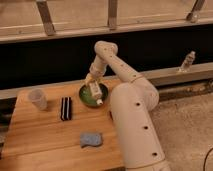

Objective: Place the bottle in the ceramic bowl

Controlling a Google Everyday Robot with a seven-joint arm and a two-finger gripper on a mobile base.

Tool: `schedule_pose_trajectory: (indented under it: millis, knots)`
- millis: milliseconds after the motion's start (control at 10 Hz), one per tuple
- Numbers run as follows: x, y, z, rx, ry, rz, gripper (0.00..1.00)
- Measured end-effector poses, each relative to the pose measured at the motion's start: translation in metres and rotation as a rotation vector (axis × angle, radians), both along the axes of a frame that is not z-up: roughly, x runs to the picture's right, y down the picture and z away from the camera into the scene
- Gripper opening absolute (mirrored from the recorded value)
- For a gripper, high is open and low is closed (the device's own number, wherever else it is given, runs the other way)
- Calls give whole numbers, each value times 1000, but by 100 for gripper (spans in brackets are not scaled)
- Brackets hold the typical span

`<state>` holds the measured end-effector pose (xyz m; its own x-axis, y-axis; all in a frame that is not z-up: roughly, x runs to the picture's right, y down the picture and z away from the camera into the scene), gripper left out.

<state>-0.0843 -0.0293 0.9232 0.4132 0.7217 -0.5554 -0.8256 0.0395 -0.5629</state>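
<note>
Cream-white rounded arm [131, 117], dark screw holes dotting it; claw [92, 80] over the bowl

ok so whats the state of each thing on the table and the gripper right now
bottle: held tilted over the bowl, cap end over the front rim
bowl: upright on the table, under the bottle
gripper: just above the bowl, at the bottle's upper end
cup: upright at the table's left
black object: lying flat between cup and bowl
blue sponge: lying flat near the front edge
small clear bottle: upright on the ledge at right
</note>
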Motion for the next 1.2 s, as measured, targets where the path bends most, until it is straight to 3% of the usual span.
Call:
schedule_pose_trajectory:
  millis: [400,600,700,1200]
  knots:
    - [0,0,0,0,0,0,60]
    - [1,0,0,0,1,1,76]
    - [1,0,0,0,1,1,80]
    - [2,0,0,-1,1,2,80]
